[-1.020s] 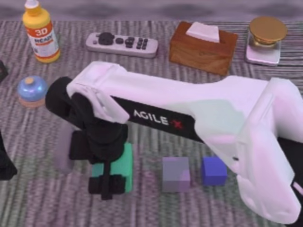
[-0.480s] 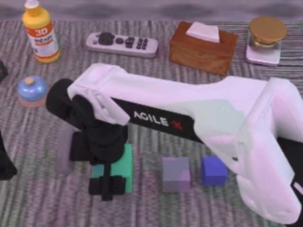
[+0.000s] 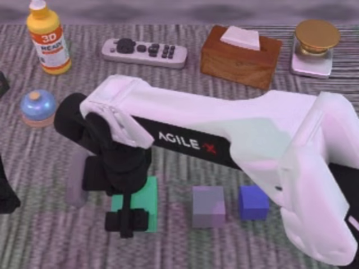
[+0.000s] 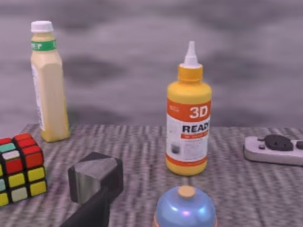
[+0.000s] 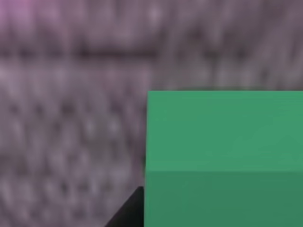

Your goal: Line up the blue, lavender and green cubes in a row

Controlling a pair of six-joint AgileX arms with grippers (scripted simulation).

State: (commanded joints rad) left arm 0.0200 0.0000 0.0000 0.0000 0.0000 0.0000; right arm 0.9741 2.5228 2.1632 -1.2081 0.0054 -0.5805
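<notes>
Green cube [image 3: 147, 197] (top view half hides it) fills right wrist view [image 5: 222, 156].

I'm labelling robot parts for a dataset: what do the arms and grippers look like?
The right arm has a glossy white shell, a black panel lettered AGILE with a red X, a black wrist and a black two-finger right gripper. The left arm shows only as black parts at the left edge.

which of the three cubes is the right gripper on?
The green cube, largest of the three and leftmost in the row. The right gripper sits over it; the lavender cube and blue cube stand free to its right.
</notes>
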